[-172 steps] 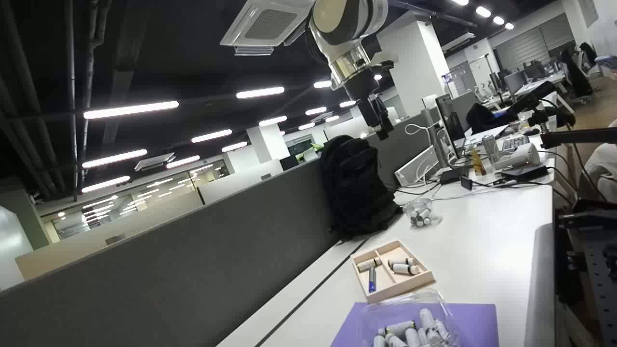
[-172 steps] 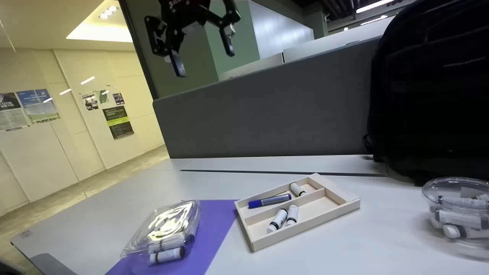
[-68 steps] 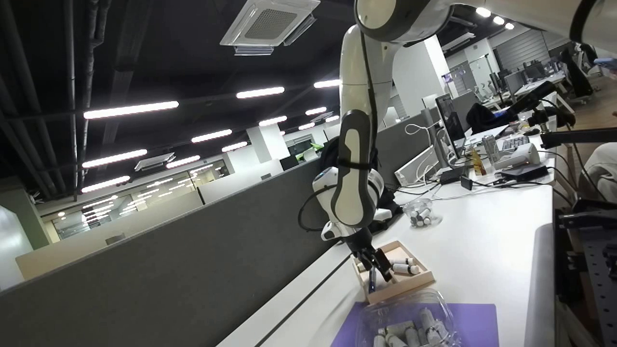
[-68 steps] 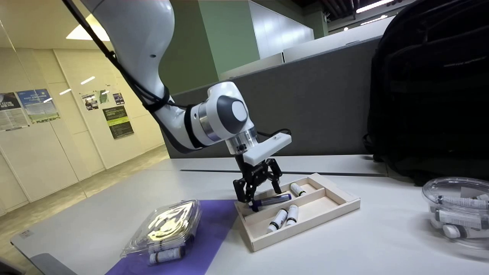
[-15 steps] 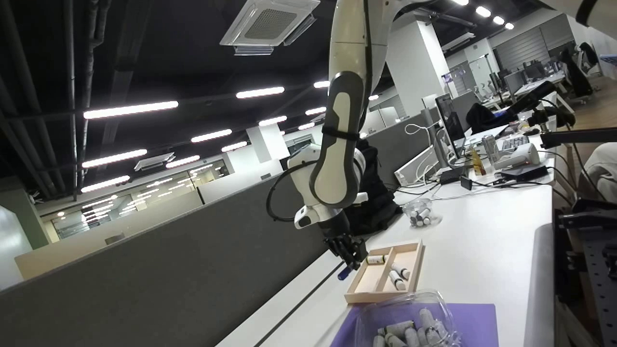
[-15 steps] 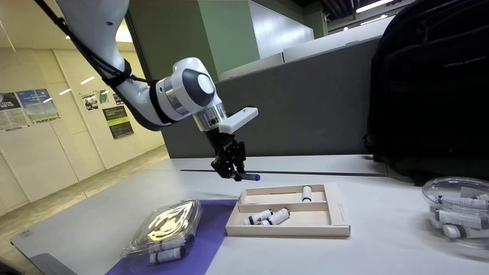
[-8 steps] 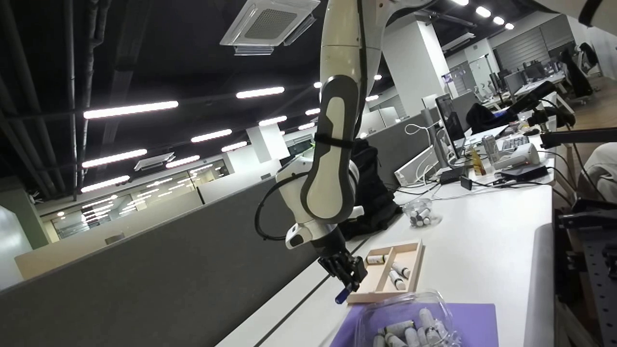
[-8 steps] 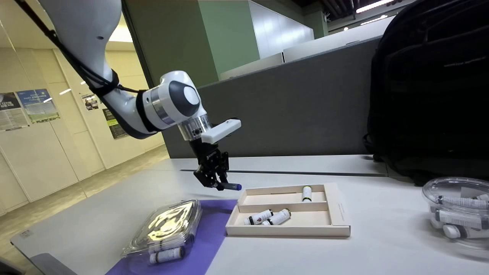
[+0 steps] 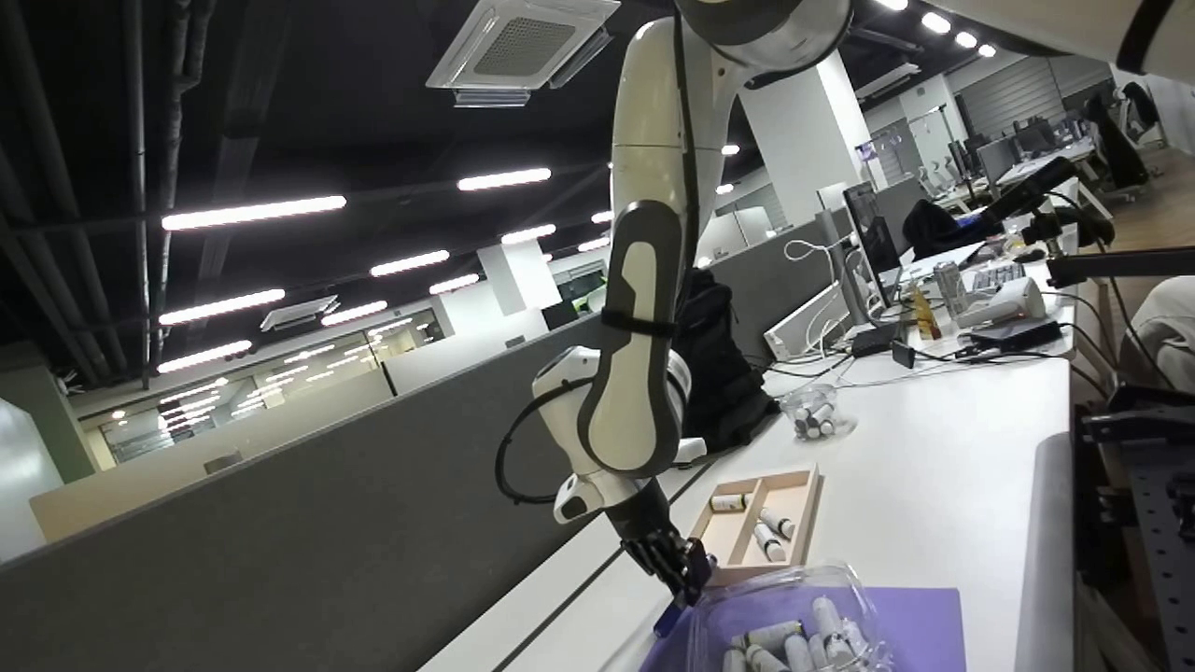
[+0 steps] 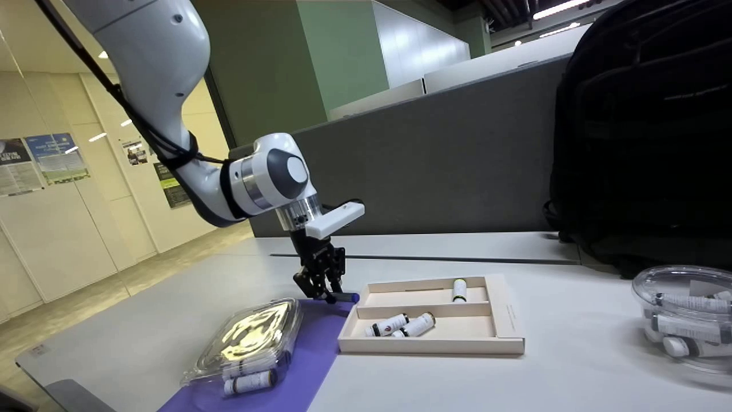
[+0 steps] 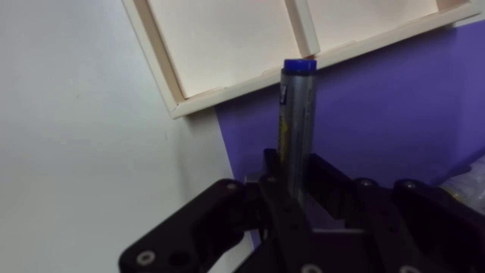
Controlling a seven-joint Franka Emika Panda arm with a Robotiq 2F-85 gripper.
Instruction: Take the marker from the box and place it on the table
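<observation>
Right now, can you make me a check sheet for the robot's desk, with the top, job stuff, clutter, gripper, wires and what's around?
Surface: white table, purple mat on it.
Job's things: marker out of the box, seen over the mat; touching it or not, can't tell. The box holds three white tubes.
Clutter: clear tub on the mat, round tub off it, both holding tubes.
Gripper: shut on the marker.
Cables: black cable along the arm; tangle near the monitor.
Surroundings: backpack beside grey partition.
</observation>
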